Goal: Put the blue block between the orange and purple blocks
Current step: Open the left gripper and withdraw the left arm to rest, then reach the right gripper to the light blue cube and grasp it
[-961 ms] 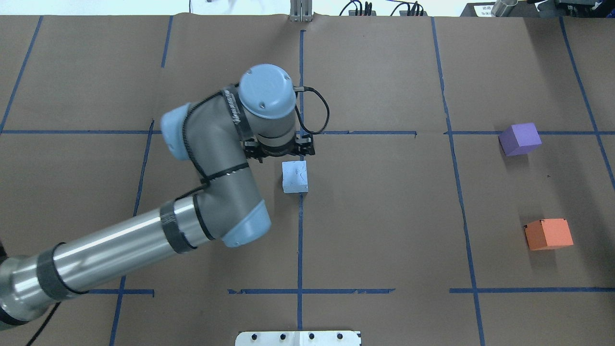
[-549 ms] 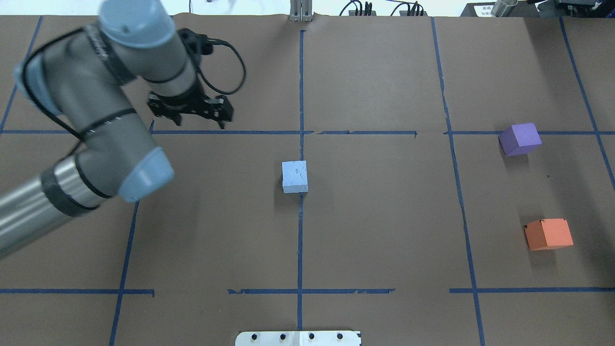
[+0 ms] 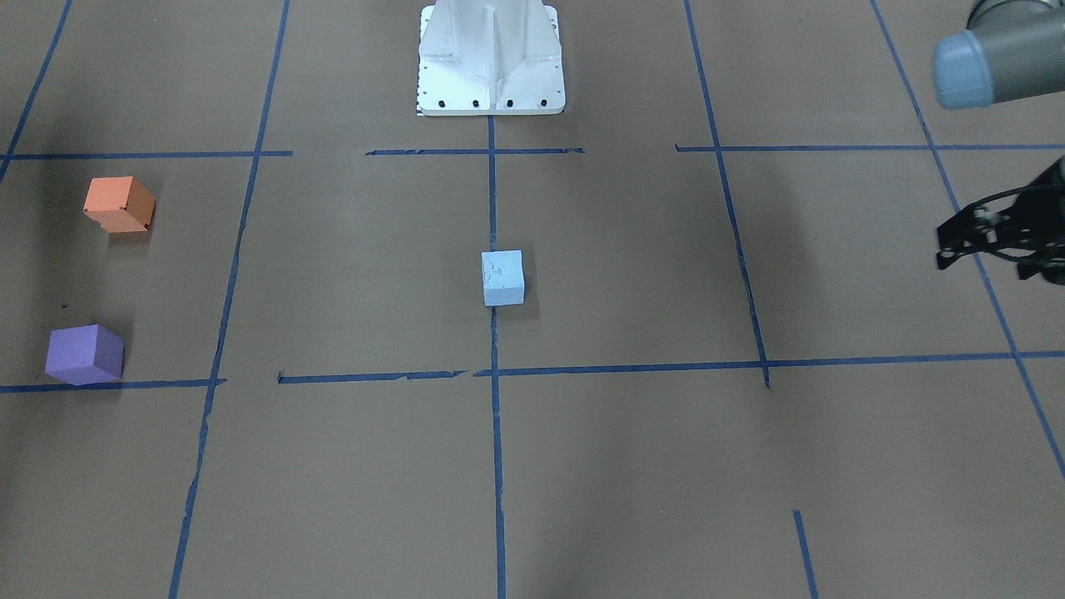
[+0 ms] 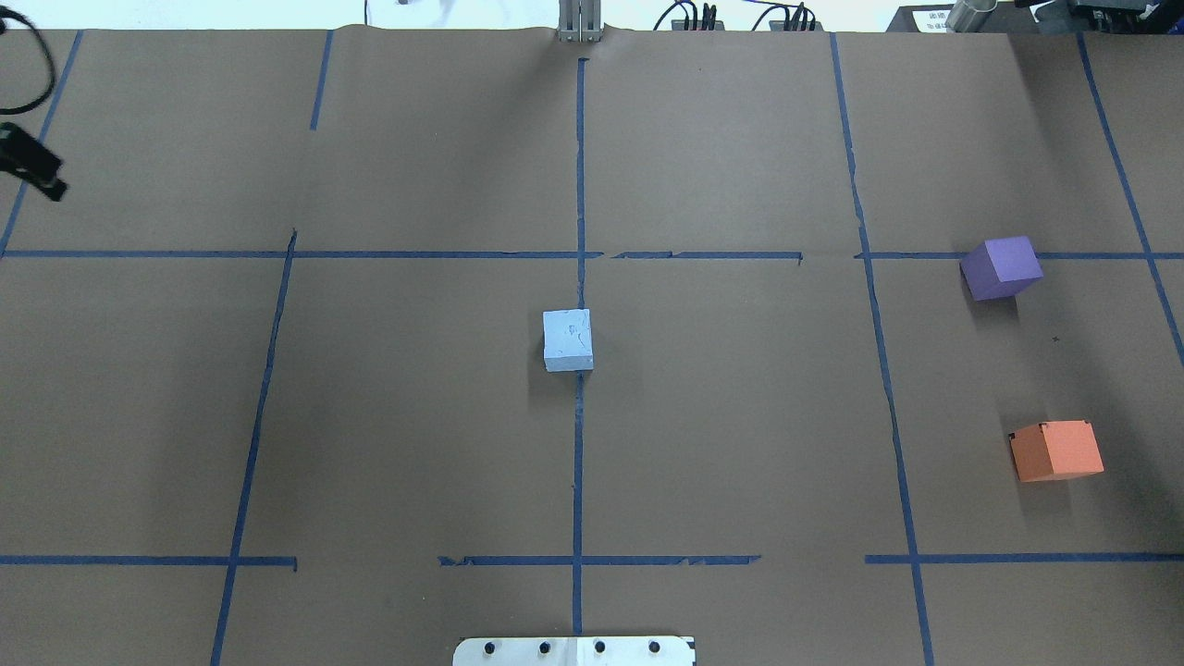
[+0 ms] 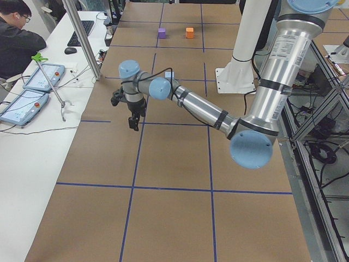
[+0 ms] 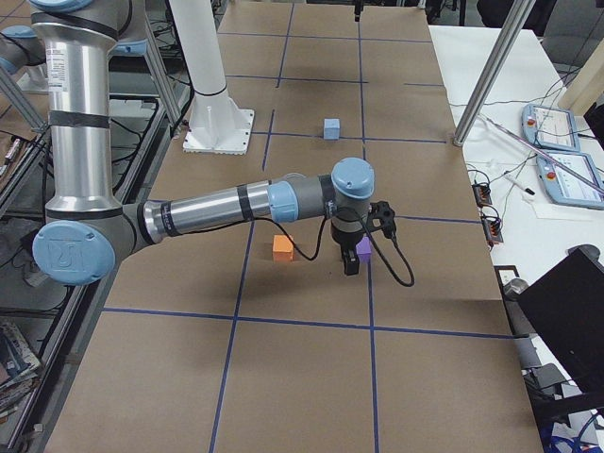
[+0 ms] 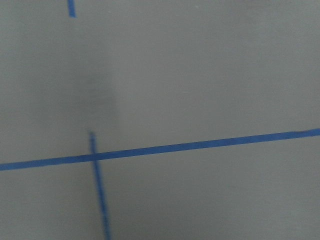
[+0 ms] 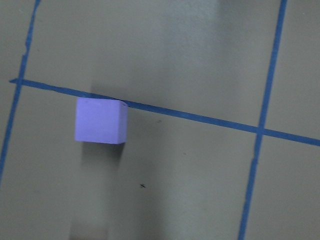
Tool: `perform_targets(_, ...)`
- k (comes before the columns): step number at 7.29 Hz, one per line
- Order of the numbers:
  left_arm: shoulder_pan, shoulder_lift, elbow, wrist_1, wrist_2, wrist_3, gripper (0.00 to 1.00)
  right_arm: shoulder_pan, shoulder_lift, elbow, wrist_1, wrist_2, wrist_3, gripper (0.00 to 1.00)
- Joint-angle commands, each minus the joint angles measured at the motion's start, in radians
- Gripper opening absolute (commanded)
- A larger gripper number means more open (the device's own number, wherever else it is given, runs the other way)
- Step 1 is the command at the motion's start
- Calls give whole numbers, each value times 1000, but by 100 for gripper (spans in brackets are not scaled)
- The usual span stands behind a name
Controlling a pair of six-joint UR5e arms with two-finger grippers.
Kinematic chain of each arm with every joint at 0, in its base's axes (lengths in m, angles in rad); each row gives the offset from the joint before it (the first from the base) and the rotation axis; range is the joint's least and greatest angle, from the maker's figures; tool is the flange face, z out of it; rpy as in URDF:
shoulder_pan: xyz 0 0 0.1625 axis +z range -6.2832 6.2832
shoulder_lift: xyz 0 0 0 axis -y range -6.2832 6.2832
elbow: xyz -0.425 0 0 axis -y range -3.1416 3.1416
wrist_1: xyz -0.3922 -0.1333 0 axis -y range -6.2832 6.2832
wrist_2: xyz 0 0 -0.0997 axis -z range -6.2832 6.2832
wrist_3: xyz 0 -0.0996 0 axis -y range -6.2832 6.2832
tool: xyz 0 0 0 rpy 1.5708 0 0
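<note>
The light blue block (image 4: 567, 339) sits alone on the centre tape line, also in the front view (image 3: 502, 278). The purple block (image 4: 1001, 267) and the orange block (image 4: 1055, 450) stand apart at the far right, with bare paper between them. My left gripper (image 3: 990, 264) is open and empty, raised far off to the table's left, only its tip showing overhead (image 4: 28, 166). My right gripper (image 6: 351, 260) hangs close to the purple block (image 6: 364, 247). I cannot tell if it is open. The right wrist view shows the purple block (image 8: 100, 120) and no fingers.
Brown paper with blue tape grid lines covers the table (image 4: 740, 416). The robot's white base plate (image 4: 573, 650) sits at the near edge. An operator (image 5: 16, 38) sits at a side desk with tablets beyond the table's far edge.
My left arm has swung away from the blue block, left and towards the far edge, nearly out of the overhead view. No block has moved.
</note>
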Motion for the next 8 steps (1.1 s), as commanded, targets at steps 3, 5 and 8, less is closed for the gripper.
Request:
perform_targets(3, -254, 275, 25, -61, -103, 277, 100, -326, 226, 131, -6, -23, 534, 100)
perform_targets(5, -255, 280, 25, -63, -105, 274, 100, -614, 420, 102, -13, -229, 841, 100)
perform_targets(8, -255, 277, 25, -63, -106, 274, 100, -797, 748, -174, -9, -407, 1048, 100)
